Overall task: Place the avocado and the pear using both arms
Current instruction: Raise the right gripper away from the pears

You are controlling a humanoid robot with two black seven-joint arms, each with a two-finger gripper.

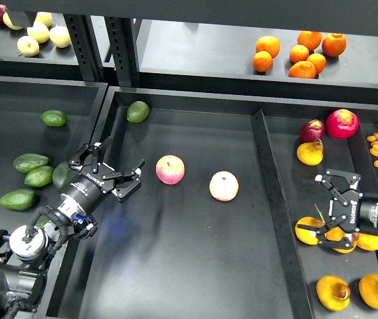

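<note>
The dark green avocado (61, 175) lies in the left tray, partly hidden behind my left gripper (117, 163). That gripper is open and empty, hovering over the wall between the left and middle trays. Several golden pears lie in the right tray. My right gripper (330, 209) is open above a row of three of them. Its lower fingertip lies across the leftmost pear (337, 234), with the other pears to its right. I cannot tell whether the finger touches the fruit.
Two pink-and-yellow apples (170, 169) (224, 186) and an olive avocado (137, 111) lie in the middle tray (195, 266). Paler avocados (30, 161) lie in the left tray. Two more pears (333, 293) lie at the front right. Oranges (299, 53) sit on the back shelf. A divider wall (273, 199) separates the middle and right trays.
</note>
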